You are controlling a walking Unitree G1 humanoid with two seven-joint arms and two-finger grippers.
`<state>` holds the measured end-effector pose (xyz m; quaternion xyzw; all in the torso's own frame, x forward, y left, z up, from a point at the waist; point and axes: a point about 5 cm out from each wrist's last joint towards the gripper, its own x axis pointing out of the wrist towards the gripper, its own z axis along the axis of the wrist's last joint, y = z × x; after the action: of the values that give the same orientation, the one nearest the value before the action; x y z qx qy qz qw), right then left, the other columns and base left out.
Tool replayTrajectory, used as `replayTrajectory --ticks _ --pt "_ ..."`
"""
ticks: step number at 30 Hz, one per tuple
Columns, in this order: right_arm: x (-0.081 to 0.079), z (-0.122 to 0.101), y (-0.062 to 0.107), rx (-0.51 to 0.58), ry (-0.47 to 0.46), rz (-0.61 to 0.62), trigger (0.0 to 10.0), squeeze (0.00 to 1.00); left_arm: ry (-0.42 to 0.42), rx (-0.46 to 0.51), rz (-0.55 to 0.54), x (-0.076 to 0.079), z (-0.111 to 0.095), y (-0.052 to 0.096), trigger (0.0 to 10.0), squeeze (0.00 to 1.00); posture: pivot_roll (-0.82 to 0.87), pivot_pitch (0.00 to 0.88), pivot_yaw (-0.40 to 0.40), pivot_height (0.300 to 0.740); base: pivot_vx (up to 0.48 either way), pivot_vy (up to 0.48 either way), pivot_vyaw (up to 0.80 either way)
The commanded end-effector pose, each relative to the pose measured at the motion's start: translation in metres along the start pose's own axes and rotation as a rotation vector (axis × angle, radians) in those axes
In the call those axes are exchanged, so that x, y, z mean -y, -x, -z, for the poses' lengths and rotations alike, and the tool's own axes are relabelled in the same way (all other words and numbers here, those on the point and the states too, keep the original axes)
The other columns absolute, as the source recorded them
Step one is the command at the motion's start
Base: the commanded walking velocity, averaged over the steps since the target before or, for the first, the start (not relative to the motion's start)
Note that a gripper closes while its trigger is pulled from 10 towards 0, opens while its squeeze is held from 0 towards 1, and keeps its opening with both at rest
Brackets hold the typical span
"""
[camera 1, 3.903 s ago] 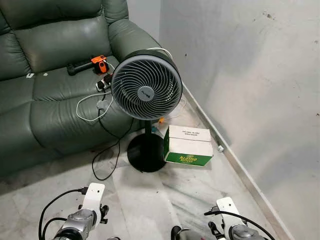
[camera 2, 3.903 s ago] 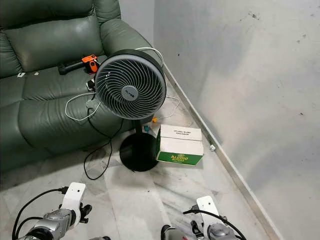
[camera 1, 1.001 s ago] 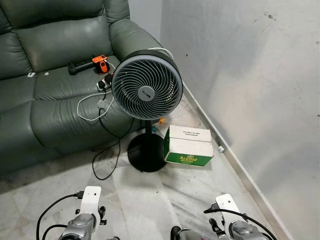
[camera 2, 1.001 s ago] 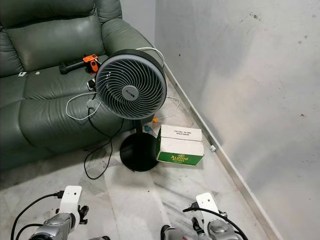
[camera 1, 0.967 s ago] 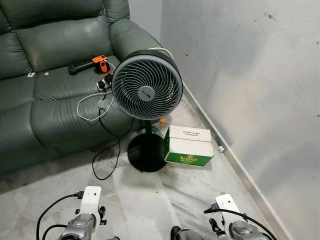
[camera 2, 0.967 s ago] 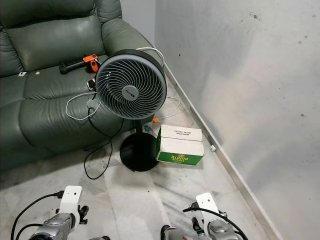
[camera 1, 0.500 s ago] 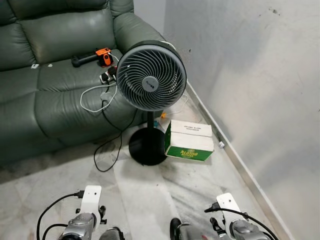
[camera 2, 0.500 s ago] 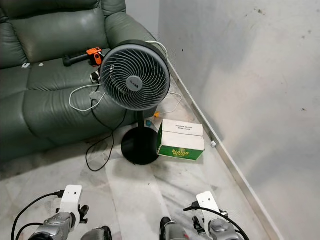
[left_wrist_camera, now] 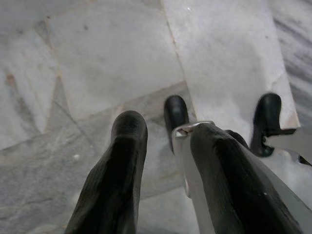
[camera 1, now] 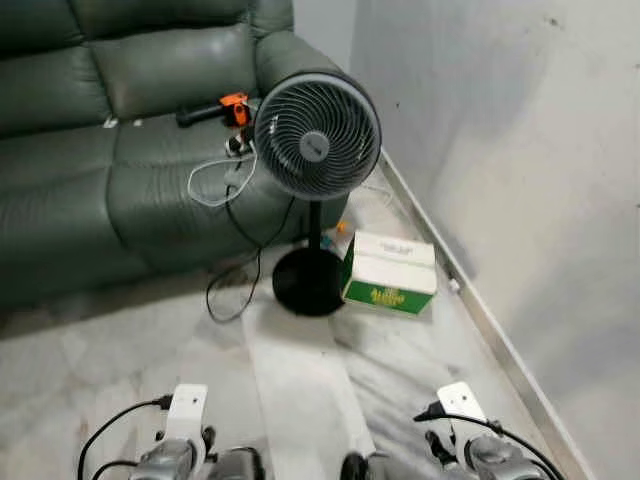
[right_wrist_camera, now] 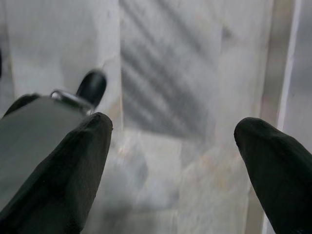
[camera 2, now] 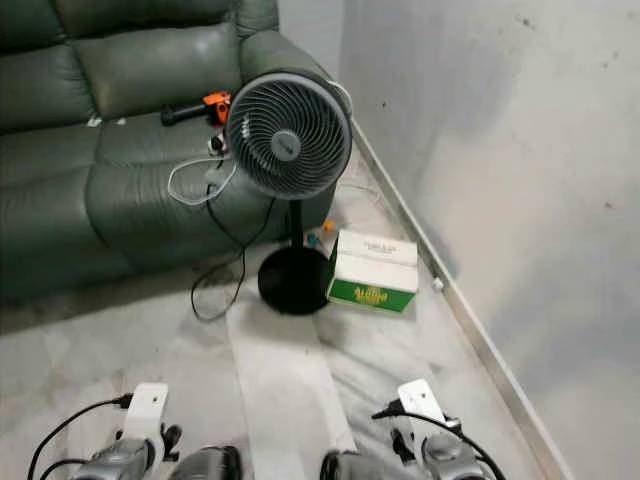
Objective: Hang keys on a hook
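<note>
Tools are hanging low over the marble floor at the near edge of the head views, both idle. In its wrist view the left tool is sitting with a modest gap between its fingers and nothing in it; the right tool is spread wide, also released. No keys or hook are appearing anywhere, so the step in hand looks like searching or walking, with the hanging not yet begun. The next move probably calls for turning to find the keys before any reach.

Counting what is lying ahead: one green sofa at the far left, one standing fan just in front of its right arm, one green-and-white box resting beside the fan's base, one orange-and-black device on the sofa seat, and one white cable trailing off the cushion.
</note>
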<state>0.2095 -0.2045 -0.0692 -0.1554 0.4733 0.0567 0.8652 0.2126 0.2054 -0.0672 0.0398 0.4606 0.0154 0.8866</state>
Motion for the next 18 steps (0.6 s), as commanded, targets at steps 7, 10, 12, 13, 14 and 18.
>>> replayTrajectory --ticks 7,10,12,13,14,18 --pt "-0.0005 0.0108 0.0010 -0.035 0.005 -0.006 10.0 0.00 -0.014 -0.011 -0.012 -0.0026 0.0034 0.0005 10.0 0.00 -0.05 0.160 -0.041 0.740 0.000 0.000 0.00" --pt "0.0001 0.0103 0.0011 -0.017 -0.017 0.010 10.0 0.00 -0.006 -0.010 -0.016 -0.0023 0.0039 0.0005 10.0 0.00 -0.05 0.158 -0.040 0.740 0.000 0.000 0.00" --pt "0.0007 0.0098 0.0013 0.005 -0.056 0.031 10.0 0.00 0.014 0.001 -0.019 -0.0023 0.0035 0.0006 10.0 0.00 -0.05 0.158 -0.040 0.740 0.000 0.000 0.00" --pt "0.0011 0.0092 0.0014 0.019 -0.077 0.045 10.0 0.00 0.032 0.015 -0.022 -0.0021 0.0029 0.0007 10.0 0.00 -0.05 0.158 -0.040 0.740 0.000 0.000 0.00" --pt "0.0017 0.0087 0.0016 0.037 -0.108 0.062 10.0 0.00 0.055 0.031 -0.030 -0.0023 0.0023 0.0008 10.0 0.00 -0.05 0.158 -0.040 0.740 0.000 0.000 0.00" --pt "0.0025 0.0058 0.0019 0.073 -0.147 0.070 10.0 0.00 0.087 0.069 -0.027 -0.0011 -0.0010 0.0009 10.0 0.00 -0.05 0.156 -0.038 0.740 0.000 0.000 0.00"
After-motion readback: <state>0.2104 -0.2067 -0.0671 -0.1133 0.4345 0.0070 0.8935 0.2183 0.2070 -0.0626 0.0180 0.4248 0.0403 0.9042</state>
